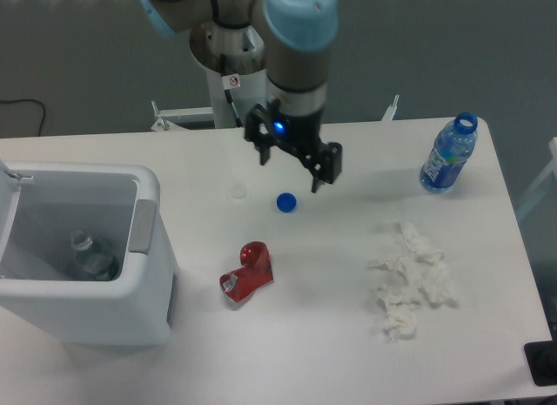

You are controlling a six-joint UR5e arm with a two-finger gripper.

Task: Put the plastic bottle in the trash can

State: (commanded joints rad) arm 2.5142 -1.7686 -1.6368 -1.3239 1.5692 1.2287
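Observation:
The trash can [96, 313] is a large white-grey bin with a grey side panel, standing at the table's left front. The plastic bottle [90, 256], clear with a dark band, lies inside it at the bottom. My gripper [295, 165] hangs over the middle of the table, well to the right of the bin. Its jaws are open and hold nothing. A blue light glows on its body.
A blue cap [285, 201] lies just below the gripper, with a small white disc [238, 192] to its left. A red crushed object [248, 271] lies near the bin. Crumpled white tissues [409, 281] lie at the right. A blue-labelled bottle [448, 155] stands at the far right.

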